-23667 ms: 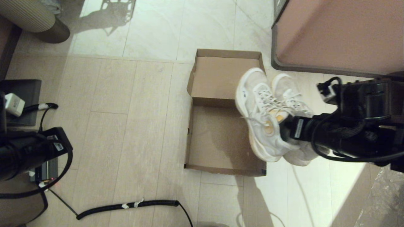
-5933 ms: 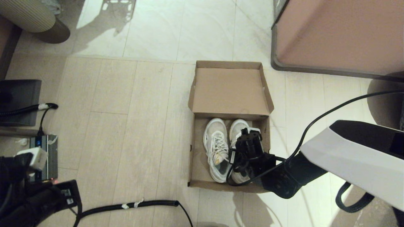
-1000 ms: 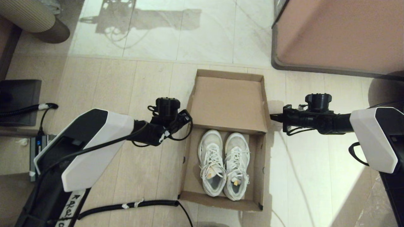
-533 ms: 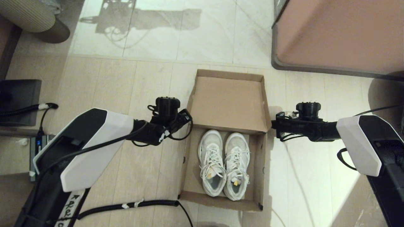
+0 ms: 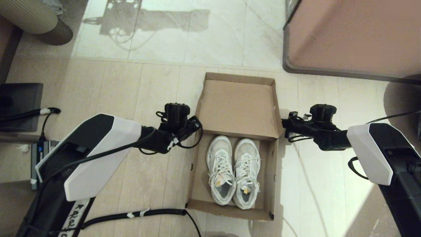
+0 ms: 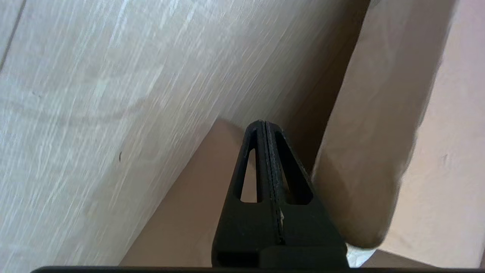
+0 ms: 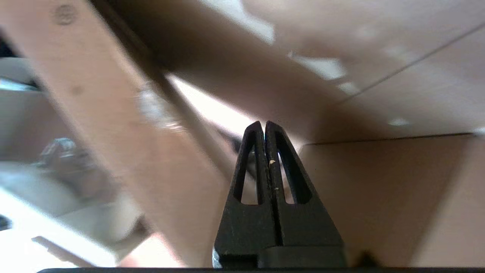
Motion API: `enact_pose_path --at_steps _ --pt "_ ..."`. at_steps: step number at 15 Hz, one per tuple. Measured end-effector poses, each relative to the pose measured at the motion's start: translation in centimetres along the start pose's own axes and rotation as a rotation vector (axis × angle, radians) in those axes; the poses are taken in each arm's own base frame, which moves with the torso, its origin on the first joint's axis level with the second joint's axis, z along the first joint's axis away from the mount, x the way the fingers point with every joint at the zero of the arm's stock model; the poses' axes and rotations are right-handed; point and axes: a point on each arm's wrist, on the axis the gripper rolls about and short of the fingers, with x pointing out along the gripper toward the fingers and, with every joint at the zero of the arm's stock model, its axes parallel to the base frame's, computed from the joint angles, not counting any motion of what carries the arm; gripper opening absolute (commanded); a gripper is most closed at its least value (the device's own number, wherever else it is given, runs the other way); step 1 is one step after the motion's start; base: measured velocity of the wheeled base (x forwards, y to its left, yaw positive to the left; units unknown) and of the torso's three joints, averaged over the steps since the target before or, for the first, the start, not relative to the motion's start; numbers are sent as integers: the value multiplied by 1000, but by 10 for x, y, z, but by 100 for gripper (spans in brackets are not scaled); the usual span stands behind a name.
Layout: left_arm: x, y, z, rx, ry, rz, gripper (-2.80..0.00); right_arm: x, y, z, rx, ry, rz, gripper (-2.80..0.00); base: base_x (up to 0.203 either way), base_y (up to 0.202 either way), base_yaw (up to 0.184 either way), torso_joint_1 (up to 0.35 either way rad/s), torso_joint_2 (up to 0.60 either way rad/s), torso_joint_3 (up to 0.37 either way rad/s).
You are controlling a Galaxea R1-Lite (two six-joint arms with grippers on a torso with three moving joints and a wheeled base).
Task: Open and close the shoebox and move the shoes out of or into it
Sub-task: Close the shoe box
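The brown cardboard shoebox (image 5: 197, 184) lies on the floor with its flap lid (image 5: 238, 105) tilted up at the back. Both white lace-up shoes (image 5: 233, 171) rest side by side inside it, toes toward the lid. My left gripper (image 5: 196, 122) is shut and empty, pressed against the lid's left edge (image 6: 375, 125) by the hinge. Its fingertips (image 6: 264, 127) show closed together in the left wrist view. On the other side my right gripper (image 5: 283, 124) is shut and empty too, at the lid's right edge (image 7: 113, 125), with its fingertips (image 7: 264, 127) touching each other.
A big pinkish-brown cabinet (image 5: 355, 36) with a dark base stands at the back right. A black coiled cable (image 5: 131, 215) runs along the floor near the box's front left corner. Dark equipment and a plug (image 5: 29, 112) sit at the far left.
My right gripper has moved left, up to the lid's right edge. The left gripper has shifted slightly right against the lid's left edge. Box and shoes have not moved.
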Motion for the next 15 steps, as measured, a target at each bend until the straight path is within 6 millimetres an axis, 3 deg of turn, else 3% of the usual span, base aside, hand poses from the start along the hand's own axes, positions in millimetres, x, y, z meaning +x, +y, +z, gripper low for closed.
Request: enact_pose_path --at_steps 11,15 --pt "-2 -7 -8 6 20 -15 -280 -3 10 0 106 128 103 -280 0 0 0 0 0 0" --pt "-2 -8 -10 8 24 -17 -280 -9 30 -5 71 198 145 -280 0 0 0 0 0 0"
